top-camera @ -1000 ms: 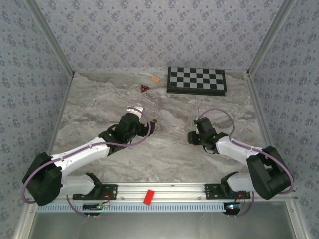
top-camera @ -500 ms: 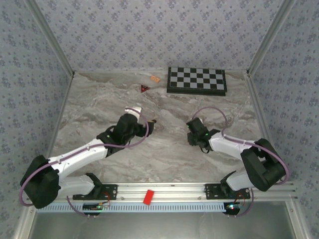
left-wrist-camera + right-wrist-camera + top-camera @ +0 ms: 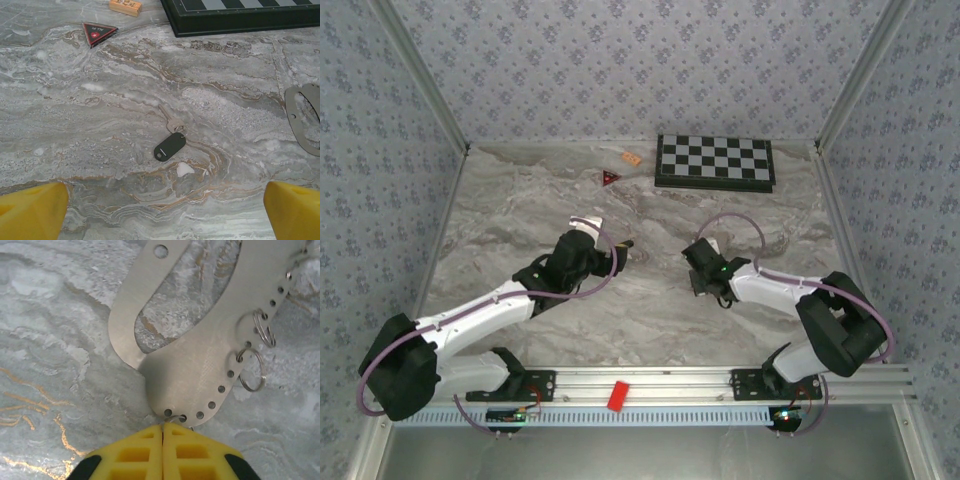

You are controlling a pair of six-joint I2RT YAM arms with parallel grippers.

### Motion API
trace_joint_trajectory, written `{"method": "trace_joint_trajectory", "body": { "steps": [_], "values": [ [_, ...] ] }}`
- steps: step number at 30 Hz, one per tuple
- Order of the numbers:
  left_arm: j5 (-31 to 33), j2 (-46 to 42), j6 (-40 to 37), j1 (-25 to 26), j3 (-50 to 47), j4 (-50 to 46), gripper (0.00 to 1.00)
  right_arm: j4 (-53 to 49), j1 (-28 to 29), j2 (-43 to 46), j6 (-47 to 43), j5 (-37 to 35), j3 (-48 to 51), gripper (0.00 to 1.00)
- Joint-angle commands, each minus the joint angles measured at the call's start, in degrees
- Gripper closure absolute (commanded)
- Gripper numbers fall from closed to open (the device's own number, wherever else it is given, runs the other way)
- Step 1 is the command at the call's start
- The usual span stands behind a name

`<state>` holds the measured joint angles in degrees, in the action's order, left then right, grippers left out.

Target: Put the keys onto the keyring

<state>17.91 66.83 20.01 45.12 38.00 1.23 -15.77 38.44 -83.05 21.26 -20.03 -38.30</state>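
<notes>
Grey-veined marble table (image 3: 75, 125), black-tagged keys (image 3: 170, 145), silvery keyring (image 3: 200, 375), red triangle (image 3: 98, 33), black-white checkerboard (image 3: 715, 160).

Obj count — 1 key (image 3: 170, 145), 1 keyring (image 3: 192, 370), 1 red triangle (image 3: 98, 33), 1 orange chip (image 3: 125, 5), 1 chessboard (image 3: 715, 162).

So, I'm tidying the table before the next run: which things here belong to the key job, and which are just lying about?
For the job: keys with black tag; silvery keyring with small split rings.
Just lying about: red triangle; orange chip; chessboard at the far edge.
</notes>
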Motion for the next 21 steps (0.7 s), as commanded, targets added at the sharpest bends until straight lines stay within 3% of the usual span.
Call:
{"method": "trace_joint_trajectory", "body": {
  "steps": [1, 13, 21],
  "values": [
    [0.9, -1.3, 0.3, 0.3, 0.6, -0.4, 0.0, -2.8, 1.1, 0.5, -1.1, -3.5, -2.3, 1.0],
    [-1.2, -1.5, 0.5, 0.3, 2.6, -1.0, 0.01, -2.1, 3.3, 11.3, -6.7, 0.8, -4.0, 1.0],
    [-6.9, -4.7, 1.0, 0.3, 2.6, 3.5, 0.0, 5.1, 2.1, 21.1, -13.9, 16.2, -3.5, 1.0]
  ]
}}
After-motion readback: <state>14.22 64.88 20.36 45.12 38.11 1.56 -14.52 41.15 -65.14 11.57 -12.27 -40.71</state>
